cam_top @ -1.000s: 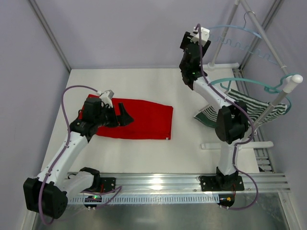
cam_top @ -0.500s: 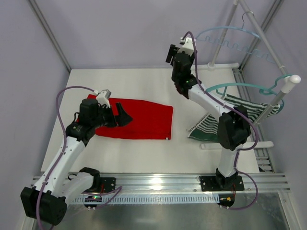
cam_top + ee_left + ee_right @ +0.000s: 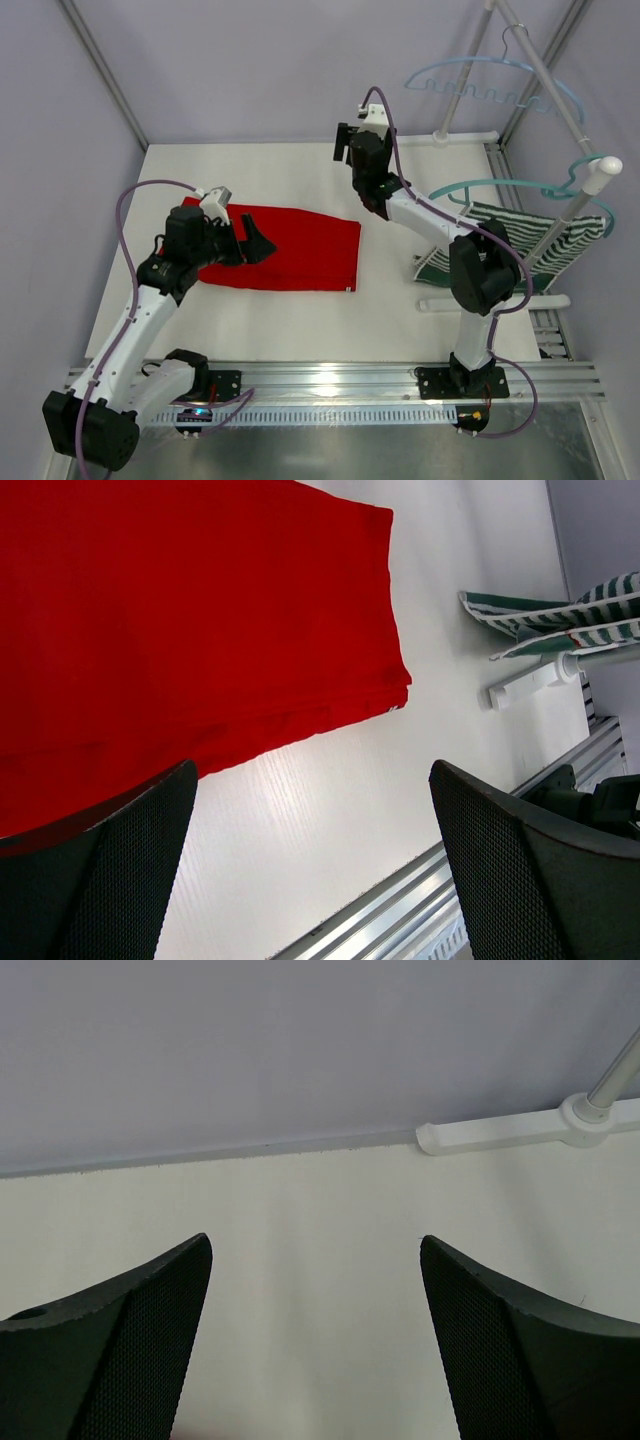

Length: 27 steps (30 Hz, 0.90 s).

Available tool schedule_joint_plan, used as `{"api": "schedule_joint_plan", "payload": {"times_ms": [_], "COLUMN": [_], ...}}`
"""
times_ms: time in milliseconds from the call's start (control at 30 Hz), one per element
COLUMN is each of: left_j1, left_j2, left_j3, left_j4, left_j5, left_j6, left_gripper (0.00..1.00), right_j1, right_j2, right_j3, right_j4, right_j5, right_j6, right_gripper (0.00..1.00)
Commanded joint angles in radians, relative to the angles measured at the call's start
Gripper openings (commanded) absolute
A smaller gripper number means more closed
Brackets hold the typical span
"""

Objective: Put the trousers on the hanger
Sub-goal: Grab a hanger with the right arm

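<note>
While the left gripper [image 3: 315, 880] hovers, jaws spread wide and empty, over the near edge of the folded red trousers [image 3: 290, 248] lying flat on the table [image 3: 300, 180], a pinch could catch only the top layer and drag the fold open. The right gripper [image 3: 315, 1350], also spread and empty, hovers over the far edge of the table. The pale blue hanger [image 3: 440, 66] hangs on the rack [image 3: 559, 100]. No writing is legible.

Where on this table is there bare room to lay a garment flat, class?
Bare table lies between the trousers and the near rail, and between the trousers and the striped garment. The far strip by the back wall is bare too, under the right pincer. The right side is crowded by the rack.
</note>
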Motion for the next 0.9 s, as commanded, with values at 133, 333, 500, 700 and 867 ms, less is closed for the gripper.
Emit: {"api": "schedule_joint_plan", "payload": {"times_ms": [133,333,500,700,867], "left_j1": [0.006,0.006,0.005,0.006,0.006], "left_j2": [-0.018,-0.030,-0.042,-0.041,-0.044], "left_j3": [0.025,0.049,0.101,0.262,0.310], "left_j4": [0.030,0.011,0.046,0.059,0.079], "left_j5": [-0.031,-0.091,-0.041,0.097,0.174], "left_j6": [-0.010,-0.014,-0.089,-0.114,-0.160], "left_gripper": [1.00,1.00,1.00,0.97,0.97], "right_j1": [0.008,0.096,0.165,0.167,0.166], "right_j2": [-0.008,-0.043,-0.169,-0.381,-0.528], "right_j3": [0.000,0.049,0.082,0.085,0.260], "right_j4": [-0.032,-0.158,-0.274,-0.379,-0.638], "right_j5": [-0.096,-0.274,-0.375,-0.460,-0.189], "right_j6": [-0.009,-0.081,-0.011,0.186,0.351], "right_gripper": [0.87,0.87,0.87,0.87,0.85]}}
